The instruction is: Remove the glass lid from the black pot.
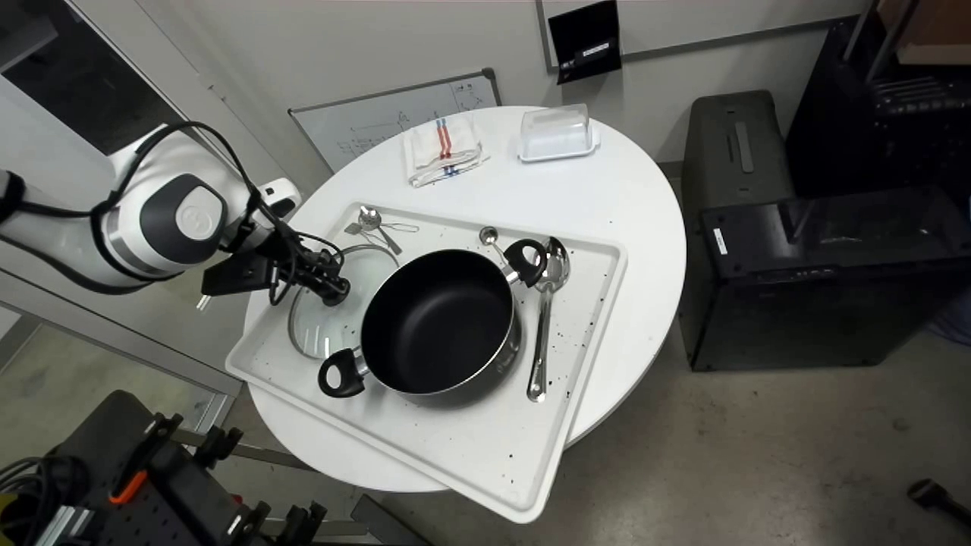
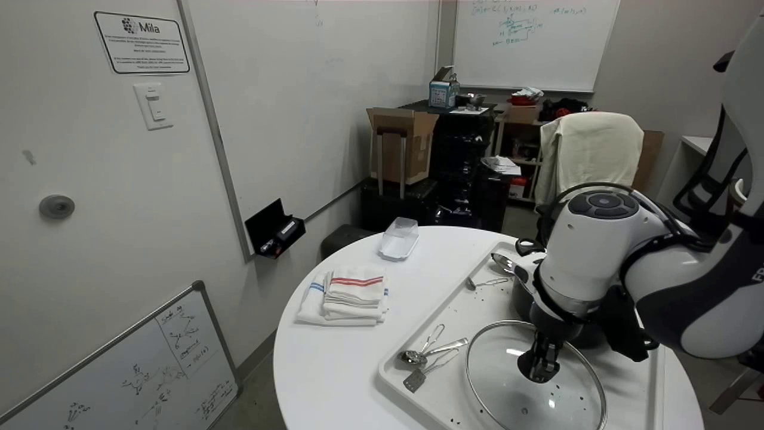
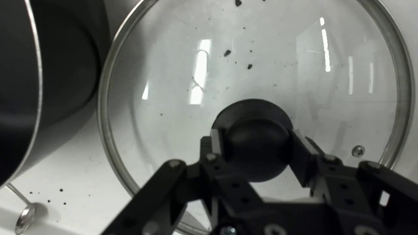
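Hand (image 3: 257,147) pinching smooth black knob (image 3: 257,155), clear metal-rimmed glass lid (image 3: 258,78), round black pot (image 1: 440,322)

Wrist view close above lid (image 3: 261,85)

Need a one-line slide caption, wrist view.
Black pincer closed on the round black knob of a clear, metal-rimmed glass lid beside a round black pot.
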### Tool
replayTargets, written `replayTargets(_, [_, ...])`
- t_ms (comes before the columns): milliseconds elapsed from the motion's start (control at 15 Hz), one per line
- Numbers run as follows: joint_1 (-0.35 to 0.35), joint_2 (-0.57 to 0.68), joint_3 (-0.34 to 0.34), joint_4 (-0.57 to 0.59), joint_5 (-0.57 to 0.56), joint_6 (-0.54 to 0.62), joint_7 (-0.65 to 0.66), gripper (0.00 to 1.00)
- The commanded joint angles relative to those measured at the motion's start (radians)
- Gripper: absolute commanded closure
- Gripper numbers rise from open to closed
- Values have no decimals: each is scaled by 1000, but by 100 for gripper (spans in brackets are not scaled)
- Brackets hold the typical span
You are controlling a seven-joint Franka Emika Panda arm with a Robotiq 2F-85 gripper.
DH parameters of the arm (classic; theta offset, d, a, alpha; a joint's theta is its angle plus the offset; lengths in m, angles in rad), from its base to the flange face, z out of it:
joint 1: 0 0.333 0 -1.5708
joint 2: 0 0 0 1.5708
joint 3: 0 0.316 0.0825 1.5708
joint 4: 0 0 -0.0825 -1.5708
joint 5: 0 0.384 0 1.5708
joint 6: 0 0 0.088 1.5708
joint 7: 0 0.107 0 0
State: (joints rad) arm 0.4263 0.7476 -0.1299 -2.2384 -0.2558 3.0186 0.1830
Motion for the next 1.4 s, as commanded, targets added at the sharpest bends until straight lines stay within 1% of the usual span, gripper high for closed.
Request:
replayTargets(0, [40, 52, -34, 33, 29, 33, -5, 75])
replayTargets(200, [43, 73, -32, 40, 41, 35, -8, 75])
replayTargets(467, [37, 63, -24, 32, 51, 34, -13, 75])
replayTargets(533, [34, 59, -22, 27, 54, 33, -14, 43])
replayTargets(600, [31, 55, -20, 23, 56, 32, -15, 24])
replayTargets(667, [26, 50, -15, 18, 59, 31, -17, 19])
replayTargets(800, [14, 37, -5, 5, 64, 32, -23, 5])
replayTargets(867, [9, 31, 0, -1, 66, 33, -27, 1])
replayTargets(933, [4, 24, 5, -8, 67, 32, -29, 0])
replayTargets(1333, [-53, -50, 56, -75, 67, 29, -61, 0])
